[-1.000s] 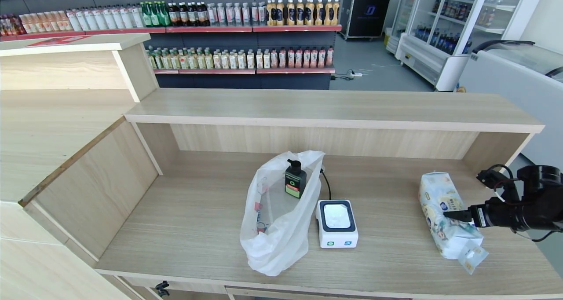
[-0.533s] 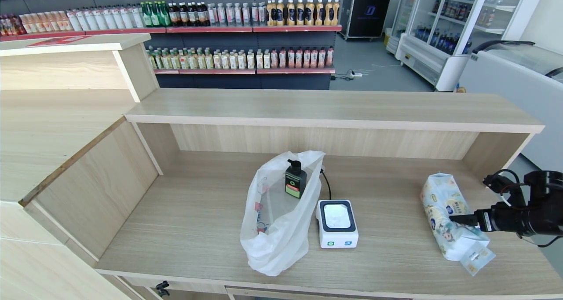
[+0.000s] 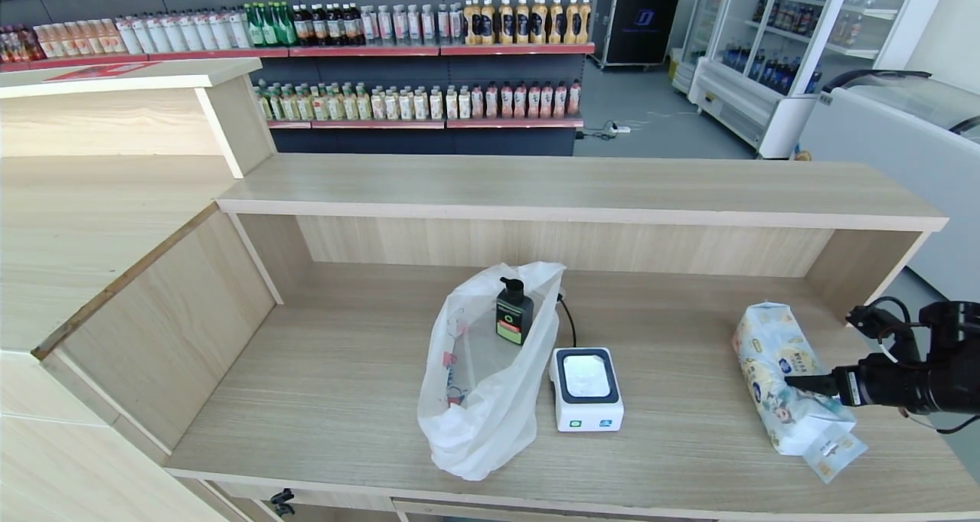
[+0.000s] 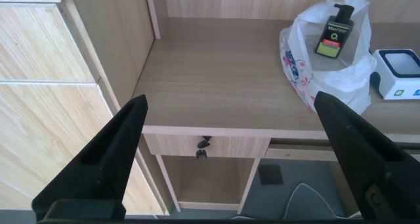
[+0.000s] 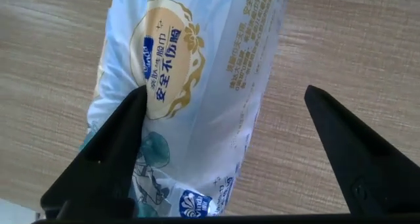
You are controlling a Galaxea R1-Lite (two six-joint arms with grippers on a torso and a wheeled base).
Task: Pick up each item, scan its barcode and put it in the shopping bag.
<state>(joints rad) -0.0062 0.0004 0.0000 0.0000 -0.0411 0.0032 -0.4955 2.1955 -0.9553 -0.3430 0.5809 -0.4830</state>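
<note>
Pack (image 3: pixel 773 353): likely soft, light, slippery film; grip across its middle.
Right jaws: apart, astride pack.
Left jaws: apart, empty.

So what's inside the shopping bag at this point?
A dark pump bottle with a green and red label stands upright inside the shopping bag. The bag's crumpled front folds cover its bottom, so anything lying there cannot be seen.

R gripper (image 3: pixel 802 384) has slid toward robot's right & a bit lower, arm pulling back w/ it. Tissue pack (image 3: pixel 777 353) went along: shifted right, flap end now nearer the counter (image 3: pixel 674 461) front edge, prob nudged by a finger
</note>
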